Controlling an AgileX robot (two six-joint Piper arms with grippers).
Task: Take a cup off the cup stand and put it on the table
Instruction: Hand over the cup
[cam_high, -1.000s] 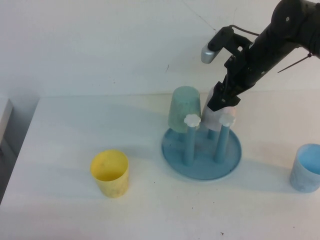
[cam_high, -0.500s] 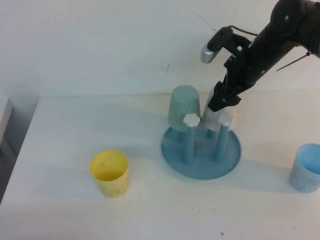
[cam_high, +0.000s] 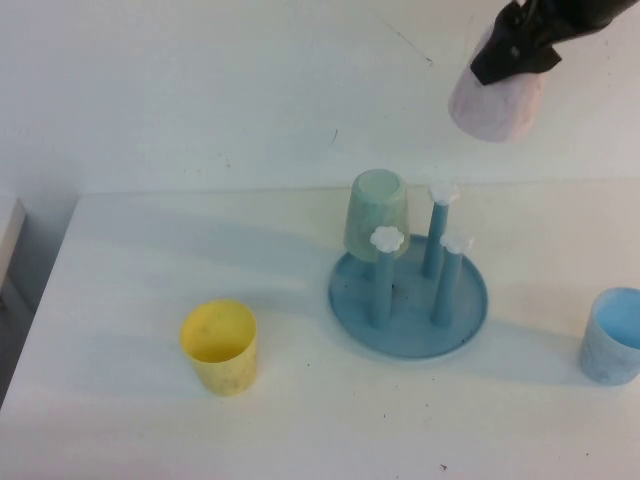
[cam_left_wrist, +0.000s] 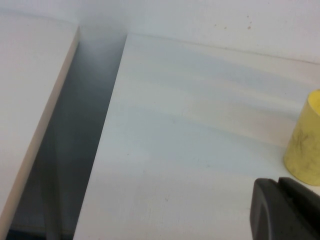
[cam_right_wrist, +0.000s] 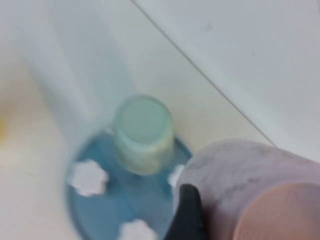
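My right gripper (cam_high: 515, 55) is wide open on the pale pink speckled cup (cam_high: 495, 100) and holds it high in the air, above and behind the cup stand (cam_high: 408, 318). The cup fills the lower right of the right wrist view (cam_right_wrist: 250, 185), with one dark finger (cam_right_wrist: 185, 215) against its side. The blue stand sits on the white table (cam_high: 130, 250) with three white-capped pegs bare and a pale green cup (cam_high: 375, 215) upside down on a fourth. The stand shows far below in the right wrist view (cam_right_wrist: 100, 210). My left gripper (cam_left_wrist: 287, 210) is shut and empty, low over the table near the yellow cup (cam_left_wrist: 305, 145).
A yellow cup (cam_high: 220, 347) stands upright at the front left of the table. A pale blue cup (cam_high: 612, 335) stands at the right edge. The table's left edge drops to a gap (cam_left_wrist: 75, 150) beside another surface.
My right gripper has lifted the pink cup off its peg and carried it up and to the right. The peg it sat on now stands bare. The stand shifted slightly.
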